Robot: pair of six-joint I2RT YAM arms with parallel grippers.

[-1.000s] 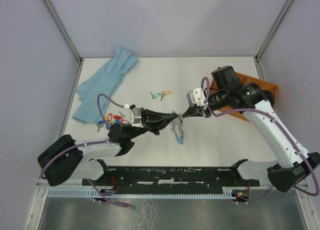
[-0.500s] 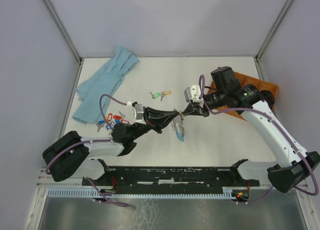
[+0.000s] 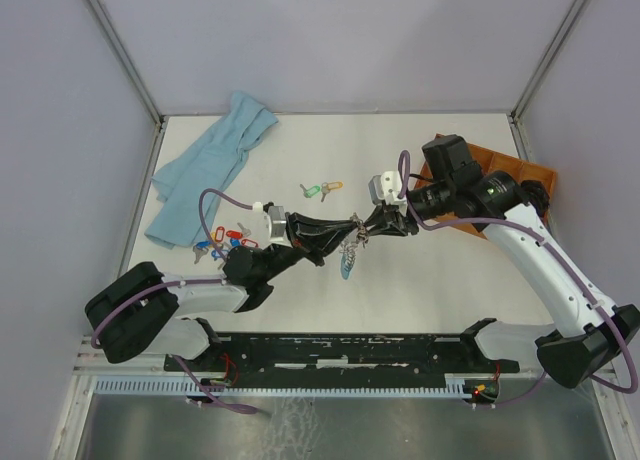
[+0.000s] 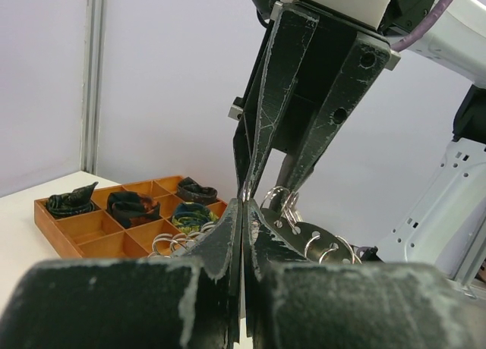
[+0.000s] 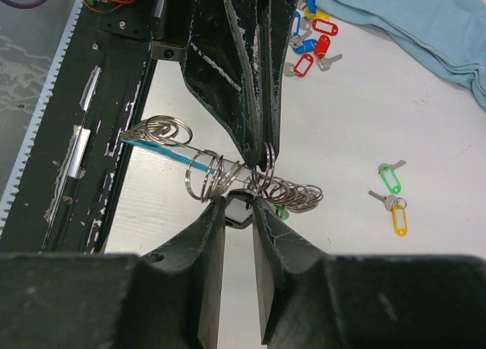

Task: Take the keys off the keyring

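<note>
Few tagged silver keys (image 5: 393,201) off, floppy silver keyring (image 5: 292,195) still loaded; L gripper (image 4: 243,212) pinching it, R gripper (image 5: 239,205) barely parted.

A white worktop (image 3: 430,280) sits under even light inside a booth of plain pale lilac walls (image 3: 330,40), with grey metal posts (image 3: 122,50) rising from its far corners.

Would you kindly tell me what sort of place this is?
Probably a lab robot workcell: plain panel walls enclose a white table, two arms are bolted at its edge, and props like a blue towel and orange compartment tray lie on it.
</note>
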